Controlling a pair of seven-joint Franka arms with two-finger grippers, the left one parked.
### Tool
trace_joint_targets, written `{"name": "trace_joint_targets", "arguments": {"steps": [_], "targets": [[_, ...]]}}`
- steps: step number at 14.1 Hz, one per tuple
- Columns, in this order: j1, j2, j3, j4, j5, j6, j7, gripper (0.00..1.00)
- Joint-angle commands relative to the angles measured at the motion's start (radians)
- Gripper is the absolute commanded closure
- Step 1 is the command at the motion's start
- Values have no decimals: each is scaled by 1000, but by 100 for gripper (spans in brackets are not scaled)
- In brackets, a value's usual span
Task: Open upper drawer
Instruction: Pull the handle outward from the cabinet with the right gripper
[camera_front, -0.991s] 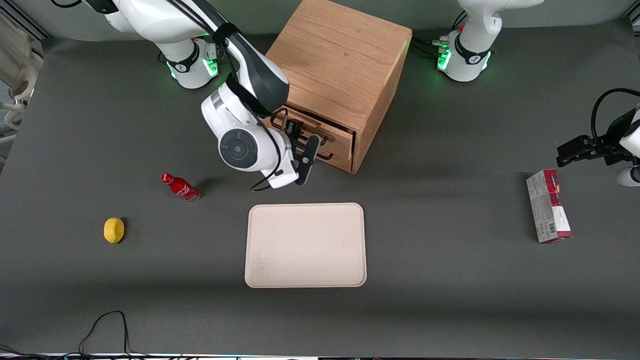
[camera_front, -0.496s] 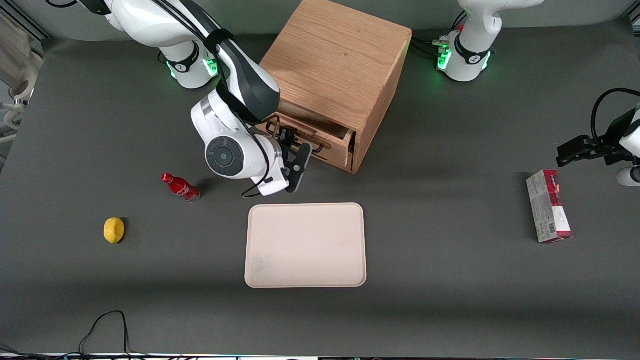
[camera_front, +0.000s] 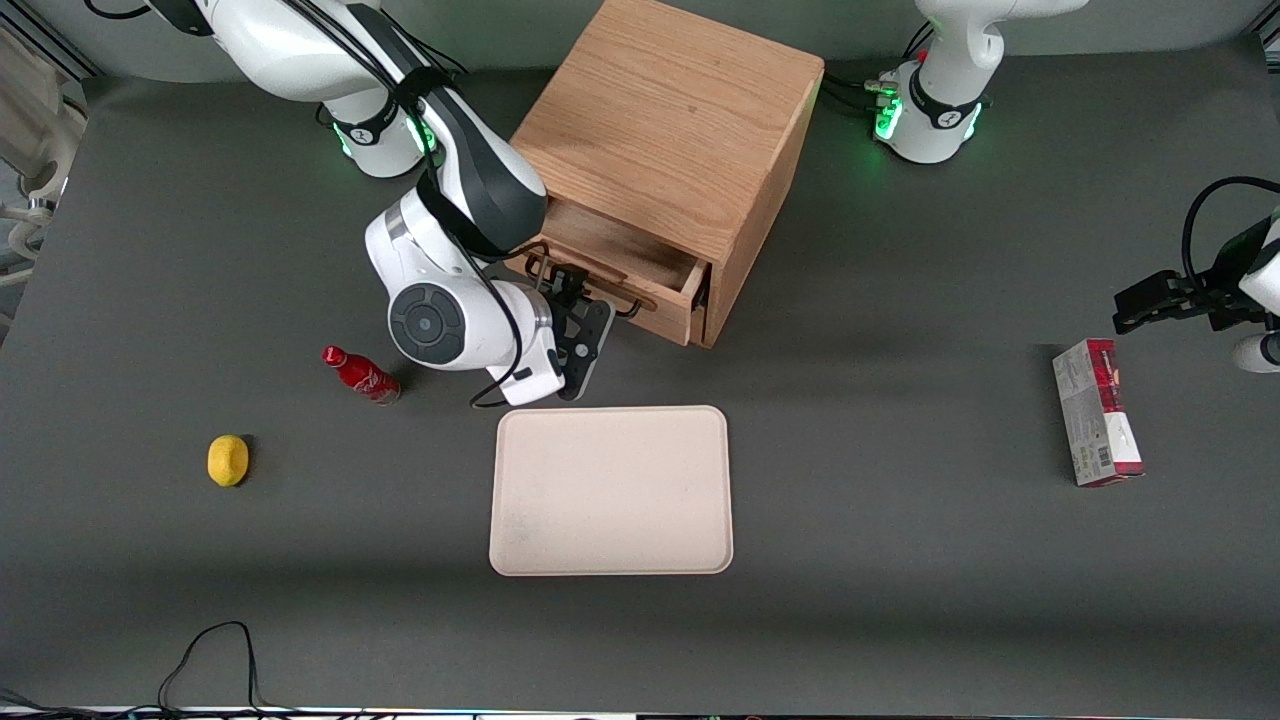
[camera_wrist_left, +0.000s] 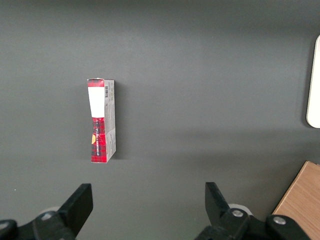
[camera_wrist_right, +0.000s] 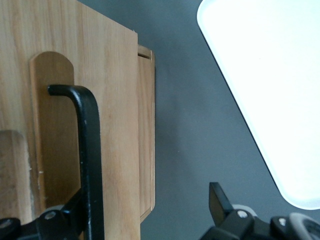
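Observation:
The light oak cabinet (camera_front: 670, 130) stands at the back of the table. Its upper drawer (camera_front: 615, 248) is pulled partly out, so its wooden inside shows. My gripper (camera_front: 578, 292) is in front of the drawer at its black wire handle (camera_front: 630, 307). In the right wrist view the gripper (camera_wrist_right: 145, 202) is open, its fingers wide apart. The black handle (camera_wrist_right: 90, 150) runs along the drawer front (camera_wrist_right: 112, 125) right against one finger (camera_wrist_right: 75, 210). The other finger (camera_wrist_right: 217, 197) hangs over bare table. The lower drawer is hidden under the upper one.
A cream tray (camera_front: 610, 490) lies nearer the front camera than the cabinet; its edge shows in the right wrist view (camera_wrist_right: 270, 75). A red bottle (camera_front: 362, 374) and a lemon (camera_front: 228, 460) lie toward the working arm's end. A red-and-white box (camera_front: 1097, 425) lies toward the parked arm's end.
My gripper has moved away from the cabinet toward the working arm's end and the front camera. The upper drawer has slid out with it and shows more of its inside.

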Motion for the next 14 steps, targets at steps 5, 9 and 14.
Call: {"name": "trace_joint_targets", "arguments": {"steps": [5, 9, 14], "targets": [[-47, 30, -1, 54, 14, -4, -27, 0], [-68, 33, -1, 57, 12, -4, -47, 0], [-80, 62, -1, 109, 12, -4, -42, 0]]}}
